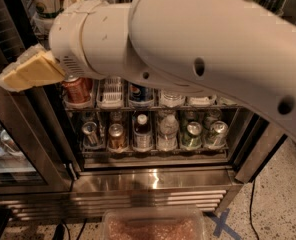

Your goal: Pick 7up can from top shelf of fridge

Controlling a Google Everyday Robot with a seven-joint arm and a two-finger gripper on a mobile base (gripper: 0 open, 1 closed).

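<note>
**Fridge front, mostly behind the arm**

Speckled floor [283,184] with a blue tape cross [222,224] runs under the fridge [153,181], whose steel base gleams. My white arm [198,44] sweeps across the upper racks. The gripper [24,74] sits at the left, in front of the dark door frame (I cannot tell its state from here). I cannot find the 7up can, as the top shelf is partly hidden by the arm. Lower down I see a red can [77,89], a Pepsi can [140,93] and a water bottle [167,131].

floor [284,191]: speckled terrazzo (blue tape cross [221,224]) | black cable [251,204] right | gripper [5,80]: upper left
</note>
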